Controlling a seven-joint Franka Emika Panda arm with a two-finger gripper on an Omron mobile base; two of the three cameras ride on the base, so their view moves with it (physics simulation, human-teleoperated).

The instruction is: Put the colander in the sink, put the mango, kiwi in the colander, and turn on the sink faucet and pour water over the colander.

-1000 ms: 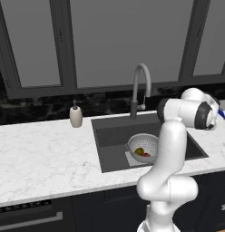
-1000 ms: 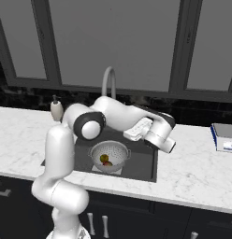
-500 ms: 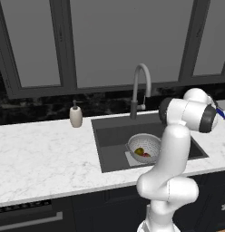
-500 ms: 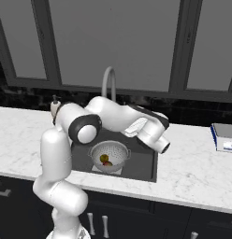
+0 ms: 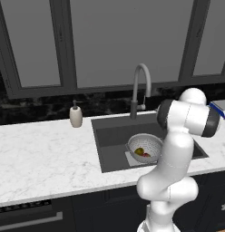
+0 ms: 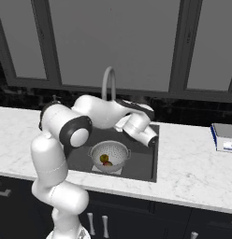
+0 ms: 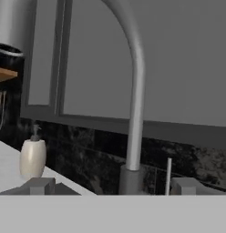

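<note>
Arm reaching toward the sink faucet [image 7: 134,91] with the fruit already loaded.

The colander [image 6: 110,155] sits on the floor of the sink [image 5: 110,136], below and in front of the arched spout so that a stream would fall into it; the kiwi [image 6: 104,158] and the red mango [image 6: 107,164] lie touching inside the bowl. In the hand view the gripper [image 7: 113,185] faces the faucet's base with its jaws spread wide apart and holding nothing, the tips [image 7: 40,185] either side of the stem and its thin lever, judged ready to work the tap. No water is running. A soap dispenser [image 5: 76,115] stands on the counter [image 5: 41,158] left of the basin, well apart.
</note>
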